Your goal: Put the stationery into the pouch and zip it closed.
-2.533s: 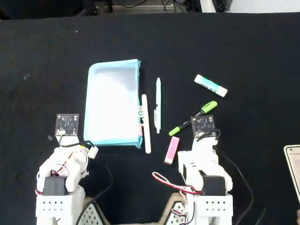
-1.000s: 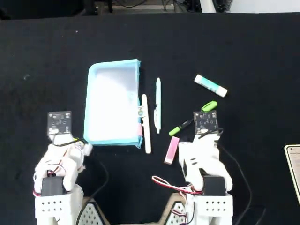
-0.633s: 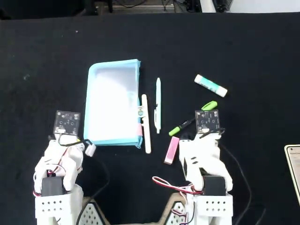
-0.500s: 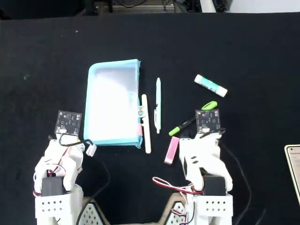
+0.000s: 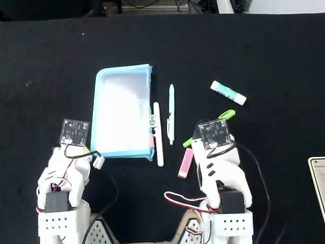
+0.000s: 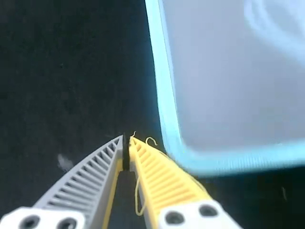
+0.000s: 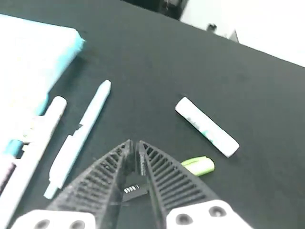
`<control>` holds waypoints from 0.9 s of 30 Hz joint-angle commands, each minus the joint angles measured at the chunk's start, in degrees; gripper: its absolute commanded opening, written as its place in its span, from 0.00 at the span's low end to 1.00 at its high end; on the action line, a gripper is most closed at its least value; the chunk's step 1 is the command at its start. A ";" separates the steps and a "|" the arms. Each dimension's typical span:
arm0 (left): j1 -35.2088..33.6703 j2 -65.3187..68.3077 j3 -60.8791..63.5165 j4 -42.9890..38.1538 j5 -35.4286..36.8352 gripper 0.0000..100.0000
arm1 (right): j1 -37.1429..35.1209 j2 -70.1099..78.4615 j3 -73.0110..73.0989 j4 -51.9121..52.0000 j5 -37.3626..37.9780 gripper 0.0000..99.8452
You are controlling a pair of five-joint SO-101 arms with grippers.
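Grey and yellow ribbed fingers of the left gripper (image 6: 125, 147) are pressing tip to tip, clenched on nothing, low over the black table (image 5: 45, 56). Just beside the yellow finger, on its inner side, the near corner of the light blue pouch (image 6: 224, 71) is lying flat; whether the two are touching cannot be told. The rest of the pouch is stretching away ahead of this gripper.

The black fingers of the right gripper (image 7: 134, 147) are likewise closing on each other with nothing held. The green highlighter (image 7: 198, 165) is poking out just beside its tips. Farther ahead, well apart, the glue stick (image 7: 206, 127) is lying at a slant. Ahead and toward the left arm, the mint pen (image 7: 79, 138) and the white pen (image 7: 37, 128) are lying side by side, between this gripper and the pouch, the white one nearest the pouch's edge. The pink eraser (image 5: 186, 162) is resting back beside the right arm, on its inner side.
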 commanded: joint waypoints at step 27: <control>-2.95 -0.26 1.45 -23.38 10.11 0.03 | -7.82 -5.49 -14.73 1.23 -0.44 0.01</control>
